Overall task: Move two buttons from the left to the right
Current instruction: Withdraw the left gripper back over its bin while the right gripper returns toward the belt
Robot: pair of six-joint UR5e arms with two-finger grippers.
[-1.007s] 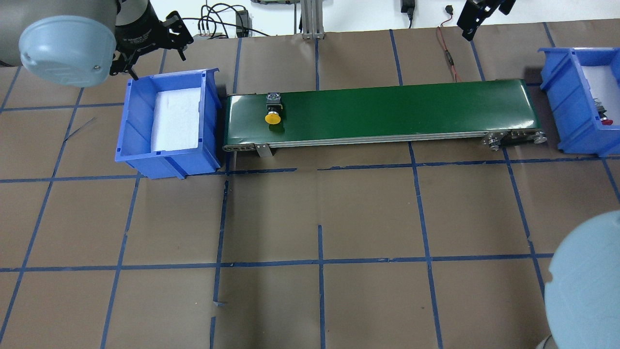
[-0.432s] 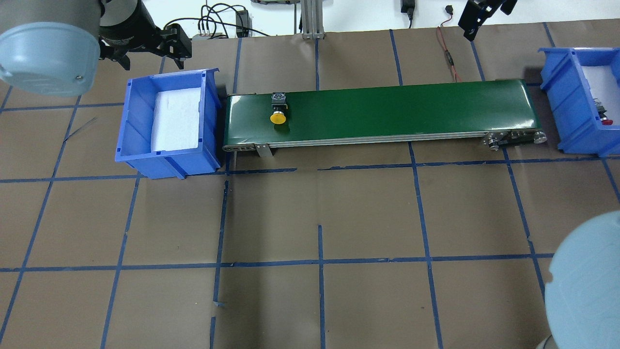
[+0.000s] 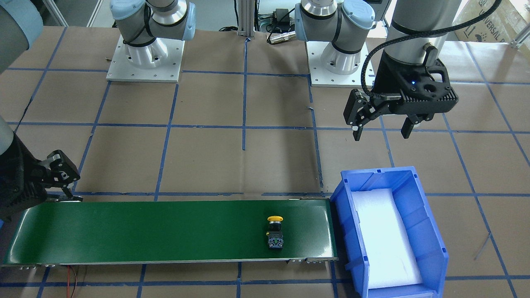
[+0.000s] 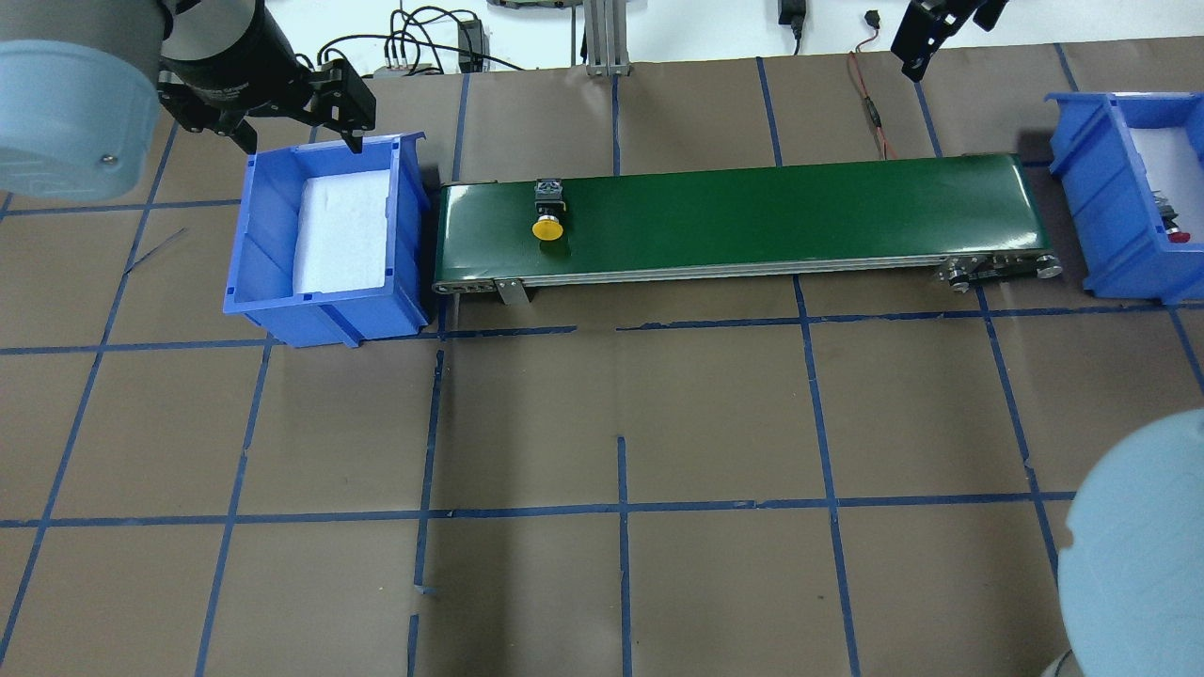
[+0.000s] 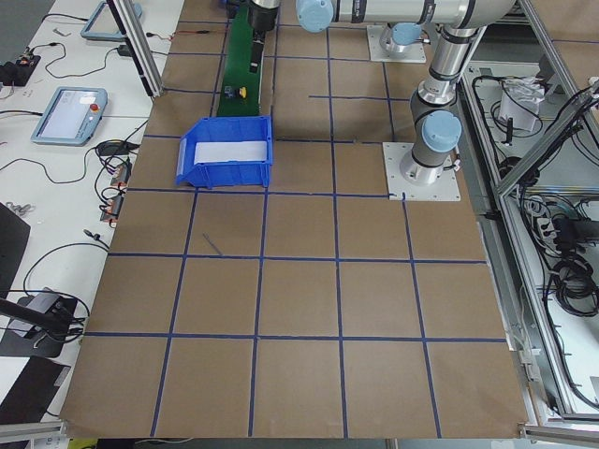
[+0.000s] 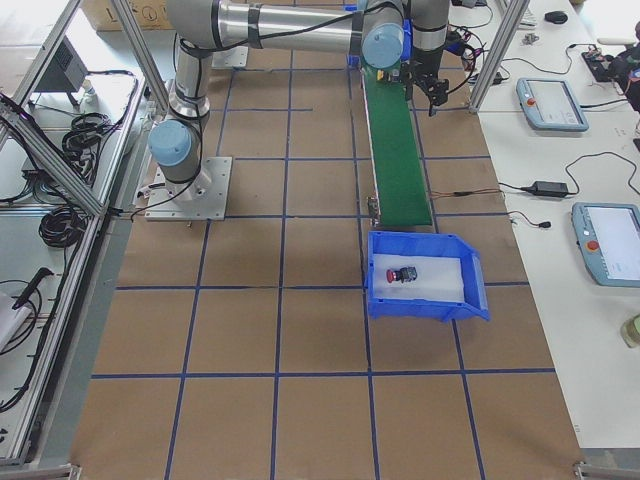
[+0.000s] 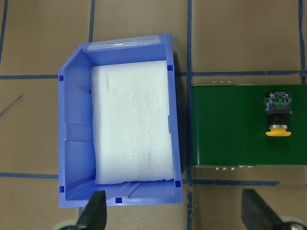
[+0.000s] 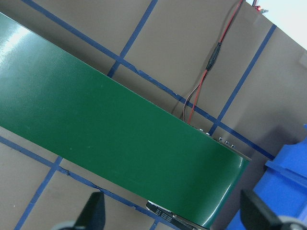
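Note:
The yellow-capped button (image 4: 547,226) lies on its side near the left end of the green conveyor belt (image 4: 800,212). It also shows in the front view (image 3: 275,231) and the left wrist view (image 7: 278,120). The red-capped button (image 6: 403,273) lies in the right blue bin (image 6: 480,300); a sliver of the red button (image 4: 1176,230) shows overhead. My left gripper (image 4: 301,141) is open and empty above the back rim of the left blue bin (image 4: 240,235). My right gripper (image 4: 931,33) is open and empty behind the belt's right end.
The left bin holds only a white foam pad (image 7: 132,124). A red and black cable (image 8: 201,86) lies on the table behind the belt's right end. Blue tape lines grid the brown table. More cables and a metal post (image 4: 602,38) stand at the back edge.
The yellow button has moved a little to the right along the belt. My left gripper has swung round over the bin's back rim. The right gripper has hardly moved.

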